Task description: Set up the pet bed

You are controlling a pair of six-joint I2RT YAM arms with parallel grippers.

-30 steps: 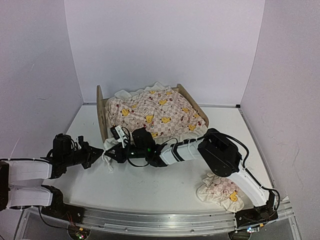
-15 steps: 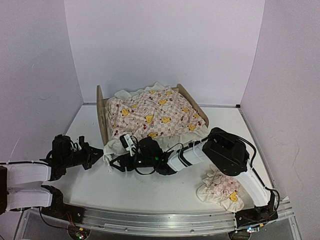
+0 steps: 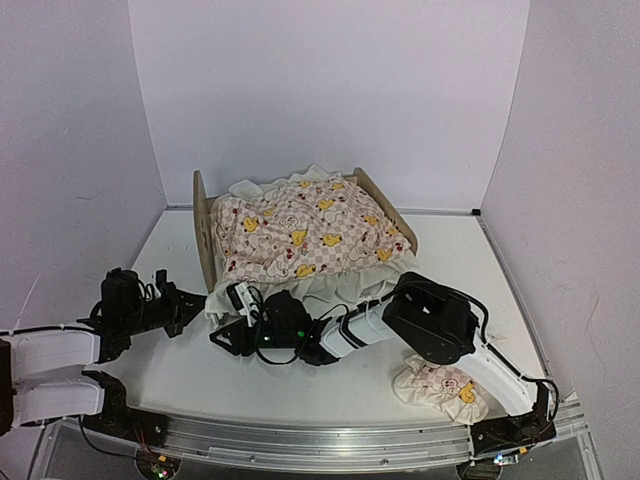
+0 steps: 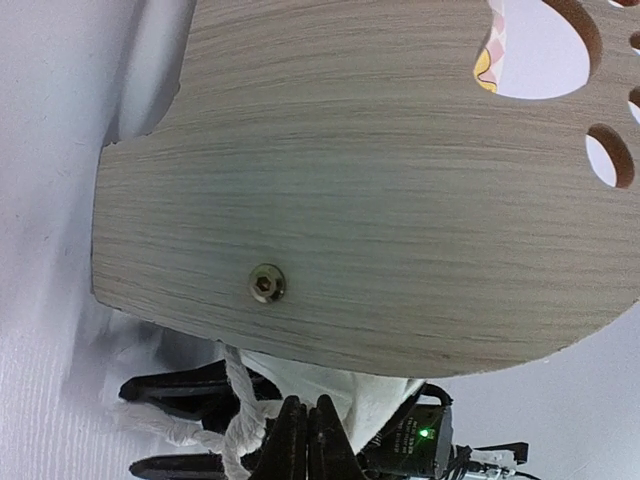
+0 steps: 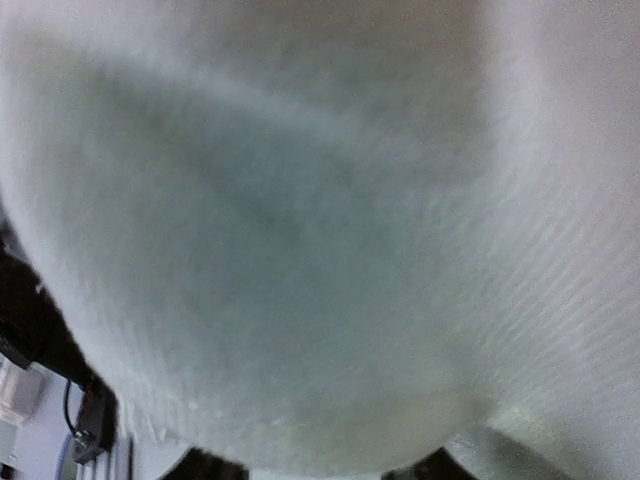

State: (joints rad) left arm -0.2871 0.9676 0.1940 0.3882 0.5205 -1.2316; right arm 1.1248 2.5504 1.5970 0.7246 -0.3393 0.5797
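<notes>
Locate the pet bed [image 3: 204, 242] at the middle of the counter [image 3: 300, 388], close to the far edge, with its headboard [image 4: 380, 200] facing the left edge and its footboard [image 3: 388, 210] facing the right edge. Note that the quilt [image 3: 310, 228] covers the bed, with its white frill hanging over the near side of the frame. Find the pillow [image 3: 440, 388] lying near the near right corner of the counter, well apart from the bed. Check the left gripper [image 3: 192, 302]: it sits low over the counter near the left edge, just beside the near end of the headboard. In the left wrist view its fingers [image 4: 295, 445] are pressed together with no gap; you cannot tell whether anything is nipped between them. A white cord [image 4: 240, 395] hangs just beside them, below the bolt [image 4: 266, 284] in the headboard. Check the right gripper [image 3: 225, 338]: it reaches across to the near left corner of the bed. Its fingers [image 4: 190, 385] stand apart, with white cloth between them. The right wrist view shows mostly blurred white cloth.
</notes>
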